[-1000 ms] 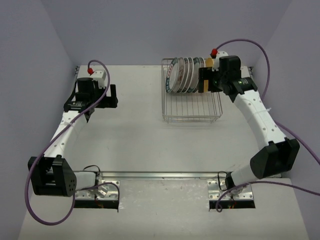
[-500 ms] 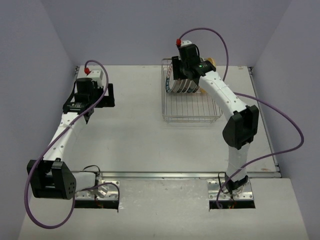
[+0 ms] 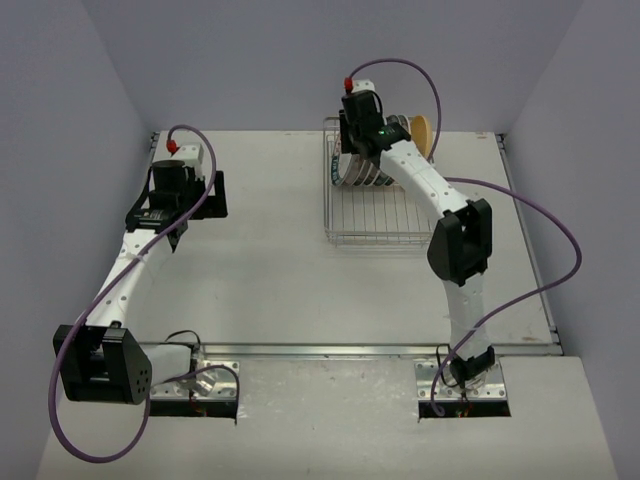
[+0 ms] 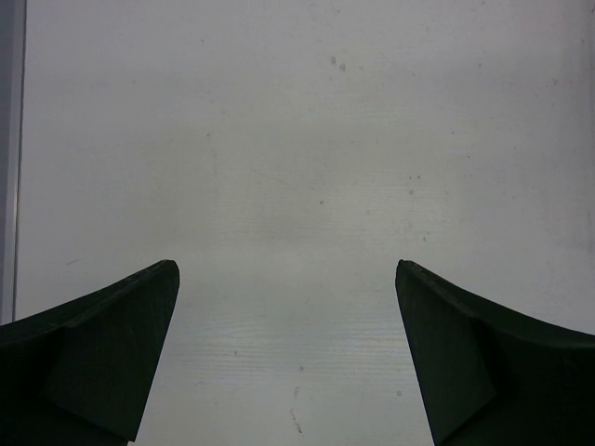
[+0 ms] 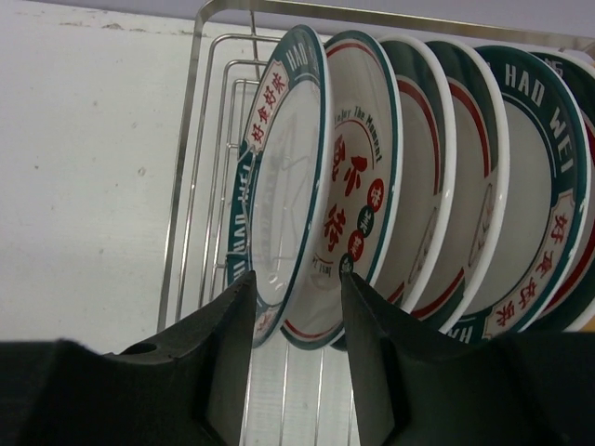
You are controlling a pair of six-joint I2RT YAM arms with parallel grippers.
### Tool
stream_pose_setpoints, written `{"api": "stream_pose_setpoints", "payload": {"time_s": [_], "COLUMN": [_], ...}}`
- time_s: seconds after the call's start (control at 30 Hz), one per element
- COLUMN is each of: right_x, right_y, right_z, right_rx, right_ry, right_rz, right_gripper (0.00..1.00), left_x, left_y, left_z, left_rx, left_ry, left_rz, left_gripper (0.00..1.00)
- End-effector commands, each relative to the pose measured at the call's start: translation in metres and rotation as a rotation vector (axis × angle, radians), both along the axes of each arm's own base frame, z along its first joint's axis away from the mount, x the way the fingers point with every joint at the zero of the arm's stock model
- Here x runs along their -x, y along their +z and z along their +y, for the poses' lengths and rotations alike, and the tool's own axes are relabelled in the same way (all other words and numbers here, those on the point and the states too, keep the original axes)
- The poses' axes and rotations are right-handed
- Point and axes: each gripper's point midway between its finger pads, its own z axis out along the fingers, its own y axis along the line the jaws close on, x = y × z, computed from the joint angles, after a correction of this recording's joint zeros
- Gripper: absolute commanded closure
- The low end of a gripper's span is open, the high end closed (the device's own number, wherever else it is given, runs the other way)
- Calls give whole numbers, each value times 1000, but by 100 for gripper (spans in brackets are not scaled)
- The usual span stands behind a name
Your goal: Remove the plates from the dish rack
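Right tool (image 5: 296,279) moved astride front plate (image 5: 284,177), grip unclear, left tool (image 4: 286,269) spread, six patterned plates (image 5: 437,167), one tan plate (image 3: 421,133), one rack (image 3: 385,240)

Top cam overhead; R wrist cam close; both see dish rack (image 3: 385,215).

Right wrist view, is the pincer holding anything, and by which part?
The right pincer straddles the rim of the end plate; whether it is clamped cannot be told.
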Motion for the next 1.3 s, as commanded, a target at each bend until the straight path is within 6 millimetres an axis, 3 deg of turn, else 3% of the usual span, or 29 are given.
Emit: {"api": "stream_pose_setpoints", "payload": {"time_s": [0.0, 0.4, 0.63, 0.7, 0.77, 0.97, 1.27], "right_x": [-18, -34, -35, -34, -34, -25, -5], "right_y": [23, -5, -11, -5, 0, 37, 126], "right_z": [11, -1, 7, 9, 9, 8, 18], "right_rx": [-9, 92, 116, 122, 123, 139, 166], "right_ry": [-43, -183, -167, -168, -170, -182, -201], "right_rz": [-121, -151, -192, -205, -216, -285, -507], "right_gripper": [58, 64, 88, 97, 100, 100, 100], "left_x": [-7, -6, -7, -7, -6, -6, -4], "left_y": [13, 10, 10, 10, 9, 9, 11], "left_z": [1, 4, 5, 5, 5, 5, 6], "left_rx": [-4, -12, -15, -14, -15, -11, -13], "left_ry": [15, 29, 35, 37, 39, 36, 43], "left_rz": [-53, -50, -47, -47, -44, -44, -53], "left_gripper": [0, 0, 0, 0, 0, 0, 0]}}
